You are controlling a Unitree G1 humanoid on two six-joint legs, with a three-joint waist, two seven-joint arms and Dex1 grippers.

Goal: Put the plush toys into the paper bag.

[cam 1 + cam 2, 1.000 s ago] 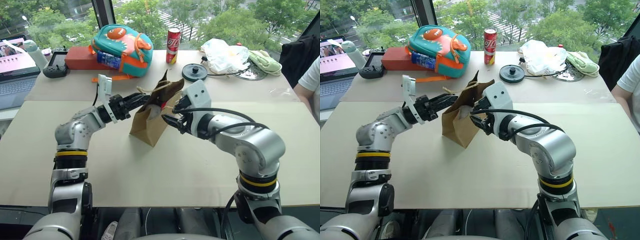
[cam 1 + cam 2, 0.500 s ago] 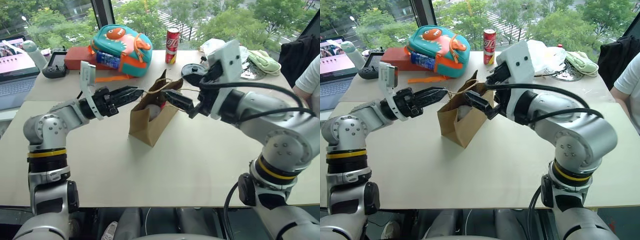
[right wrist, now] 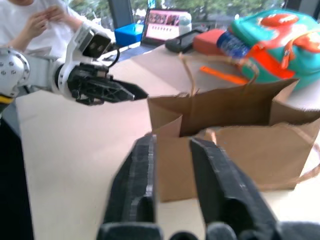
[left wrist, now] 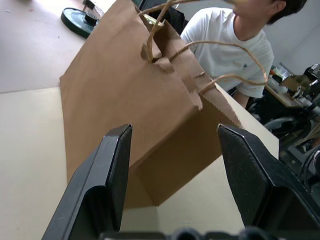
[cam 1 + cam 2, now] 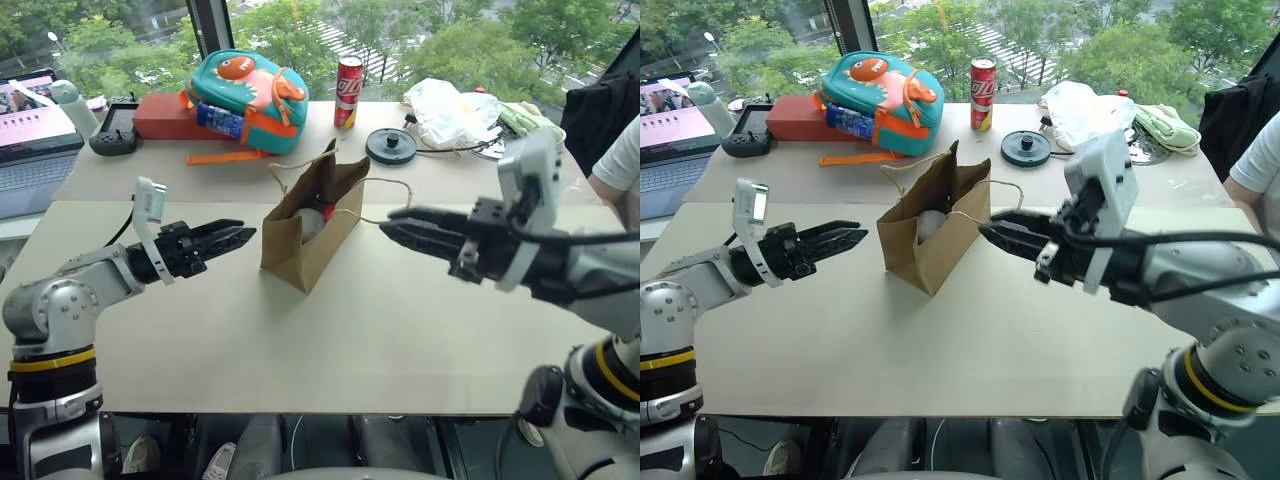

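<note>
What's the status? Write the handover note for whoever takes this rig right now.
Left gripper: open, empty, level beside the paper bag.
Right gripper: partly open, empty, on the bag's other side.
Bag: upright on the table, mouth open.
Done: grey-blue ball and a bit of the red pepper show inside.
Left: likely nothing; check inside the bag.

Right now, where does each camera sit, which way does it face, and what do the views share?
Left eye: on the head, looking forward and down at the paper bag; left gripper and right gripper flank it.
Right eye: same stereo head camera and scene.
Left wrist: along its own open fingers toward the bag's side.
Right wrist: along its own nearly closed fingers toward the bag's open top, the left gripper beyond.
All four share the bag.
</note>
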